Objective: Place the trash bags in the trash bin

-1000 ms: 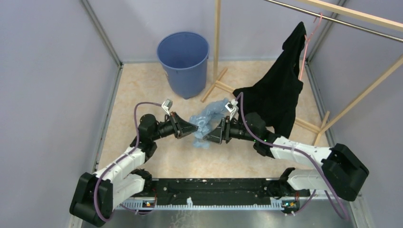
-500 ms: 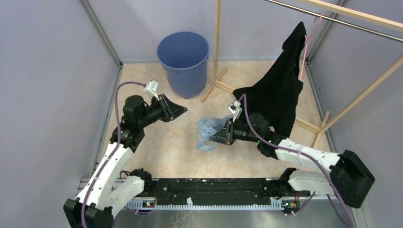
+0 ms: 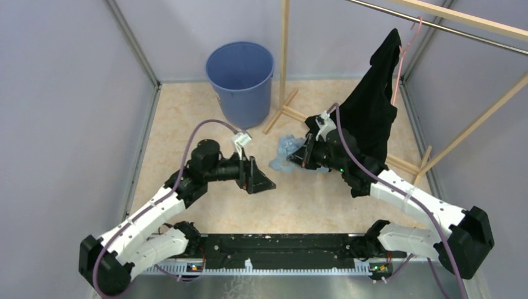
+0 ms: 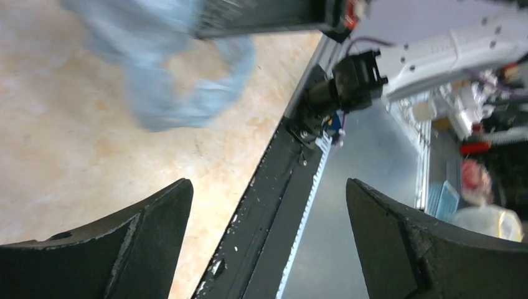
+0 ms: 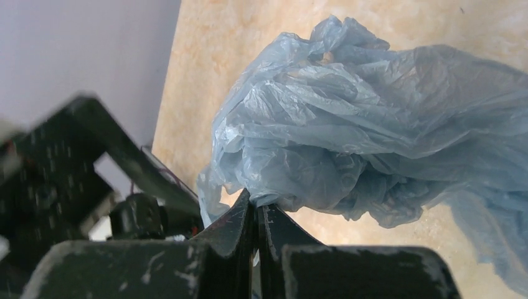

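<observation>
Trash bags are represented by a single thin, crinkly, translucent light-blue plastic bag (image 3: 285, 151). It is bunched up and appears to be lifted off the beige floor on the near right side of the round blue plastic bin (image 3: 244, 109), apart from it and not yet over its mouth. A fold of the film is pinched between the closed jaws of the right gripper (image 3: 301, 159). In the right wrist view the black fingertips (image 5: 235, 221) are seen pressed together with plastic caught between them, and the rest of the bag billows beyond. The left gripper (image 3: 269, 185) is placed nearer than the bin and to the near left of the bag, its jaws spread wide with nothing between them. The carrying step is judged to be in hand: the bag is gripped by one arm alone and the bin is yet to be reached. For the next move, the left gripper would need to reach to the bag at the right gripper. Trailing loops should be kept clear of the rim and of the wooden post (image 3: 284, 62) just right of the bin.
</observation>
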`<state>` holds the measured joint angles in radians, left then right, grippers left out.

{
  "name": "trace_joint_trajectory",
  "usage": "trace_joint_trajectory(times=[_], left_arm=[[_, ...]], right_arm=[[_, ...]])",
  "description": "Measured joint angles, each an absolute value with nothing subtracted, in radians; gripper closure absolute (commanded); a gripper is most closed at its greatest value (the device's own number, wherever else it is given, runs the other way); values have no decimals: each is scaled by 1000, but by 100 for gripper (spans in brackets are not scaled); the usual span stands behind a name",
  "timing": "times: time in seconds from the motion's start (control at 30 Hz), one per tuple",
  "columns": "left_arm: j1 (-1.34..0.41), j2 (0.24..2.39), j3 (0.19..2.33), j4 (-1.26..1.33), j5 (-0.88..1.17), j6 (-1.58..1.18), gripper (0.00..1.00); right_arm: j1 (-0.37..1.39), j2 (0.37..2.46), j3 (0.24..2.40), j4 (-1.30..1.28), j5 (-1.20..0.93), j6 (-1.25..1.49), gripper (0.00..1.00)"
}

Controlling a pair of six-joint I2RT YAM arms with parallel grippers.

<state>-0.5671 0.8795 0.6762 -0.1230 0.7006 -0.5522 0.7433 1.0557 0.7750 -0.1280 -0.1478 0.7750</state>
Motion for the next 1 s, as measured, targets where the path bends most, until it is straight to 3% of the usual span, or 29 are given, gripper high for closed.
trace_joint_trajectory(times=[0.13,0.33,0.47,0.6,0.73,0.9,0.97,1.0], left_arm=[[-779,953,759,-183,557,-464,1],[-1047,1114,965,-341,83,-236,1],[-1132,1179,963,-341,-126,-86,1],[-1218,1148,821,-187,-219,106,2],[-1233,1093,678,-17,-249,237,15],[-1232,1176,741,43,-338,239,24],[-1232,1237,802,31,-377,215,39],[-1232,1264,831,21,-393,204,53]], right_arm=[[736,1126,860,-212,-110,842,100],[736,1198,920,-363,-54,895,100],[736,1204,922,-400,-67,910,100],[736,1205,939,-415,-81,914,100],[736,1203,939,-415,-102,913,100],[736,1184,939,-417,-121,909,100],[736,1173,939,-415,-127,909,100],[735,1170,939,-413,-131,908,100]])
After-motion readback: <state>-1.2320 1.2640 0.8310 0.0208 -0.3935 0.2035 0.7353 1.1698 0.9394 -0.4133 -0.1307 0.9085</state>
